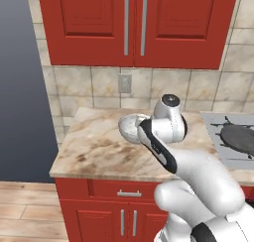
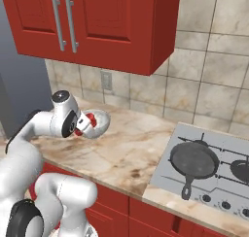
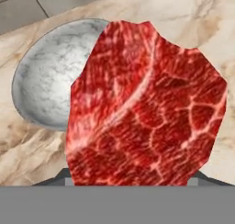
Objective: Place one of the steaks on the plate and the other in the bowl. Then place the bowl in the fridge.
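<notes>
My gripper (image 2: 90, 120) is shut on one steak (image 3: 147, 103), a flat dark-red marbled slab that hangs close in front of the hand camera and hides the fingertips. From the right base view the steak (image 2: 89, 118) is a small red piece at the hand. Just beyond and below it, a round pale grey marbled dish (image 3: 50, 85) sits empty on the counter; I cannot tell whether it is the plate or the bowl. The dish (image 2: 101, 120) lies near the counter's back left, partly behind my arm (image 1: 130, 127). A tall flat grey side, the fridge (image 1: 20, 87), stands left of the counter.
The beige marble counter (image 1: 94, 151) ends at a left edge beside the grey wall. A stove (image 2: 204, 168) with a black long-handled skillet (image 2: 193, 160) lies to the right. Red wall cabinets (image 1: 134, 23) hang above, and a wall outlet (image 1: 124, 83) sits on the tiled backsplash.
</notes>
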Robot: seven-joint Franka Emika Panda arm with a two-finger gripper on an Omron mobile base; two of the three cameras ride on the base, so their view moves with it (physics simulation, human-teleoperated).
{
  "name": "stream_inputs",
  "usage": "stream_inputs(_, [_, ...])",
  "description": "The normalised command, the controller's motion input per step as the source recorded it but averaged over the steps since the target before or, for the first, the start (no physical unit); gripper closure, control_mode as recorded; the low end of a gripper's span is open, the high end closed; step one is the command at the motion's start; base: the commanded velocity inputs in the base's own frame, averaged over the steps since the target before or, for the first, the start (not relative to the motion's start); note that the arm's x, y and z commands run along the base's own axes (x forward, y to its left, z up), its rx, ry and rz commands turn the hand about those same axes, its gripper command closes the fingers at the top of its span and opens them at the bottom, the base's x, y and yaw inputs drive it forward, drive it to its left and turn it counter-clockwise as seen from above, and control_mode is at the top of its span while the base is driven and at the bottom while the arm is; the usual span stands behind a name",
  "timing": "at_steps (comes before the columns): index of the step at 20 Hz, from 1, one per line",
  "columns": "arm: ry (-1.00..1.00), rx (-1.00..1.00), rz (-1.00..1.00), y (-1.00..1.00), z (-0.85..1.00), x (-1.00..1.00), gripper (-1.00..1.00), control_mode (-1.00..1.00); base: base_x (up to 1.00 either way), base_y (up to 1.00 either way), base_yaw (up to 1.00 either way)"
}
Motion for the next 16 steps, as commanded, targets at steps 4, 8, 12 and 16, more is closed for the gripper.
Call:
stream_inputs(4, [0.0,-0.09,0.18,0.02,0.24,0.51,1.0,-1.0,0.0,0.0,0.0])
stream_inputs(8, [0.02,-0.03,0.2,0.0,0.06,0.37,1.0,-1.0,0.0,0.0,0.0])
stream_inputs(12, [0.08,0.0,0.2,0.08,-0.03,0.33,1.0,-1.0,0.0,0.0,0.0])
stream_inputs(16, [0.07,0.0,0.18,0.23,-0.16,0.45,1.0,-1.0,0.0,0.0,0.0])
